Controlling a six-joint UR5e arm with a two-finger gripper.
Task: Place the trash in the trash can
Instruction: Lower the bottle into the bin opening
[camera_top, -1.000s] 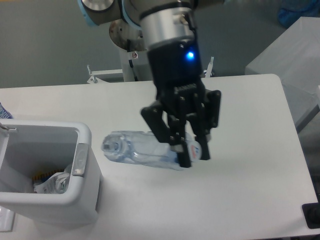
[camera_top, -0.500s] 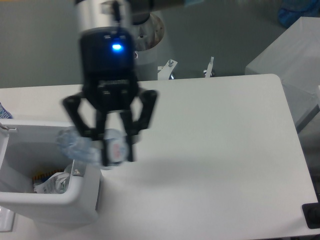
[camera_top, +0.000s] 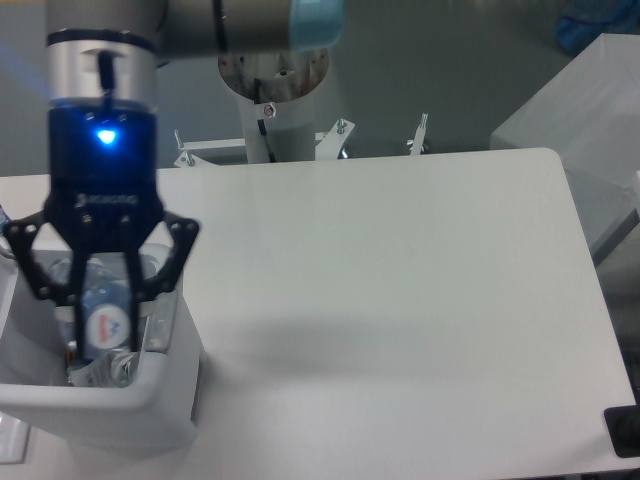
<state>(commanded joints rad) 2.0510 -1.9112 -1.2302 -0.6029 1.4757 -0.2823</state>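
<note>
My gripper (camera_top: 101, 335) hangs over the open top of the trash can (camera_top: 150, 400), a white bin at the table's front left corner. It is shut on the trash: the crushed clear bluish bottle (camera_top: 106, 318) sits across the two fingers, its label facing the camera. The bottle is well above the bin's rim, not yet inside the opening. A crumpled clear wrapper (camera_top: 98, 371) lies in the bin's bottom below the gripper. The bin's grey tab (camera_top: 160, 325) shows on its right rim. The arm hides most of the bin's interior.
The robot's base column (camera_top: 270, 90) stands behind the table's far edge. A grey box (camera_top: 590, 110) stands off the table at the right. A black object (camera_top: 625, 432) sits at the front right corner.
The gripper has carried the bottle left from the table's middle to over the bin, and now holds it well above the bin's opening.
</note>
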